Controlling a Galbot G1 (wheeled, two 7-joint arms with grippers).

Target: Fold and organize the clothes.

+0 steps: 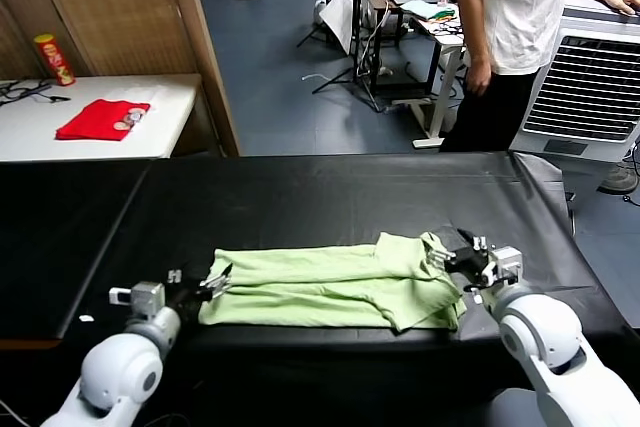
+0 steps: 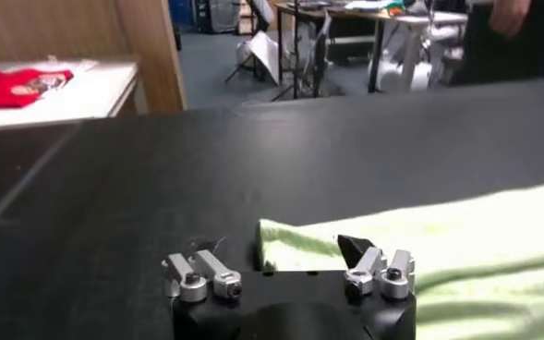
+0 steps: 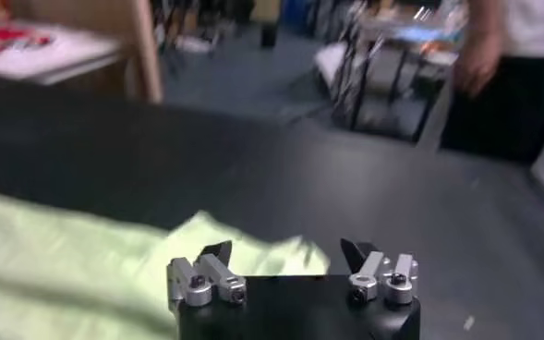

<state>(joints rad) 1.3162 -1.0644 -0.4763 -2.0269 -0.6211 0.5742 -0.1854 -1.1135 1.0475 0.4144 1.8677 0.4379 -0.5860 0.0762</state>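
The pale green shirt (image 1: 335, 290) lies folded into a long band across the near part of the black bench (image 1: 300, 197). The left tool (image 1: 205, 287) sits at its left end, the right tool (image 1: 462, 259) at the collar end, both with jaws apart and holding nothing. To fold again well, each should probably pinch every layer at its end and lift evenly. Buttons, print and the underlying layers are hidden
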